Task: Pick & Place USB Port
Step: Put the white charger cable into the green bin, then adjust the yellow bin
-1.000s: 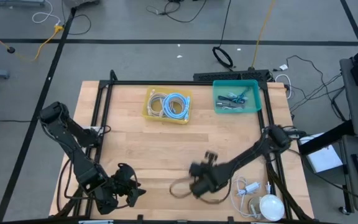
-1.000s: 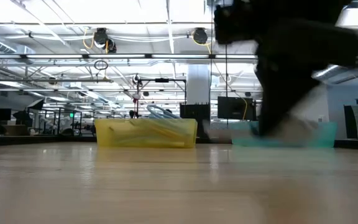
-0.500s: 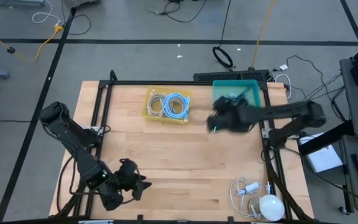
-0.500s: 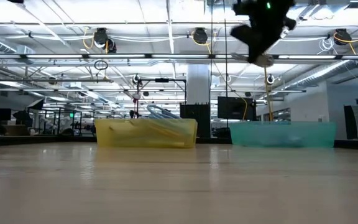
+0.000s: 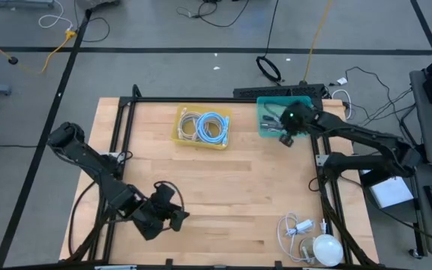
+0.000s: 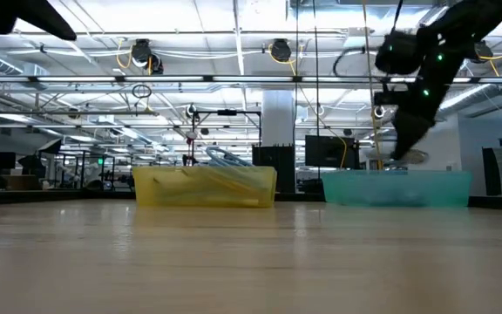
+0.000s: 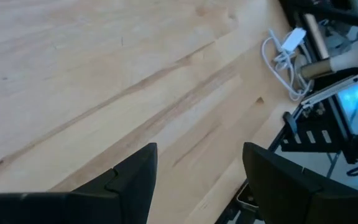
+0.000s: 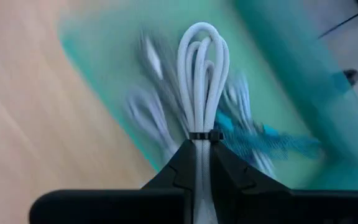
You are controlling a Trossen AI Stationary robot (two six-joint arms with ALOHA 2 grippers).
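My right gripper (image 5: 286, 129) hovers over the teal bin (image 5: 267, 129) at the table's far right and is shut on a bundle of white cable (image 8: 202, 74), looped and bound with a dark tie. In the low view, my right gripper (image 6: 405, 144) hangs just above the teal bin (image 6: 396, 188). More cables (image 8: 151, 106) lie inside the bin. My left gripper (image 5: 175, 218) waits open near the table's near edge, left of the middle; in its wrist view my left gripper (image 7: 197, 158) touches nothing. My right gripper pinches the white cable bundle between its two fingers (image 8: 185, 163) at the dark tie (image 8: 205, 135) that binds the loops. The loops (image 8: 202, 43) stick out past the fingertips, along the fingers. The bundle is lifted clear, above the teal bin's inside.
A yellow bin (image 5: 202, 127) with coiled grey and blue cables stands left of the teal one. A white cable with a charger (image 5: 297, 228) and a white round object (image 5: 325, 248) lie at the near right corner. Bare wood spans the table's middle (image 5: 223, 180).
My right arm has risen from the near middle of the table and swung quickly to the far right, carrying the cable over the teal bin. My left gripper has drifted a little toward the table's right.
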